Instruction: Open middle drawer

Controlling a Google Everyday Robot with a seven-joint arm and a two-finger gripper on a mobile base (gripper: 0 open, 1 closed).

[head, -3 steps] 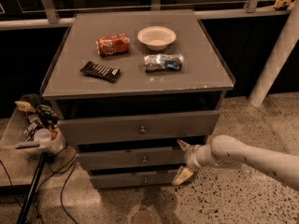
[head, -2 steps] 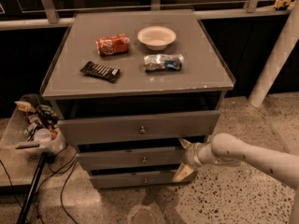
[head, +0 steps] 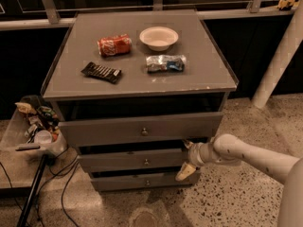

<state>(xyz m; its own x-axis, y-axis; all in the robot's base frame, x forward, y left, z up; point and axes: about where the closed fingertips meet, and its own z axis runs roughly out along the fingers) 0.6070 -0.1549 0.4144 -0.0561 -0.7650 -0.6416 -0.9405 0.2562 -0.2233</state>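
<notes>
Camera view: three drawers (head: 142, 130), four tabletop items (head: 114, 45), gripper (head: 186, 159) fingers (head: 183, 173) wide astride right end of middle drawer (head: 132, 161).

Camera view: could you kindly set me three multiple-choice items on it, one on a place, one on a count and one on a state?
1. Where is the gripper?
A) at the right end of the middle drawer
B) at the top drawer's knob
C) on the floor by the cables

2. How many things lie on the dresser top?
A) two
B) four
C) six

3. How does the can rest?
A) upright
B) on its side
C) upside down

Answers:
1 A: its open fingers sit at that drawer's right edge.
2 B: can, bowl, dark bar and foil bag.
3 B: its length lies flat on the top.
</notes>
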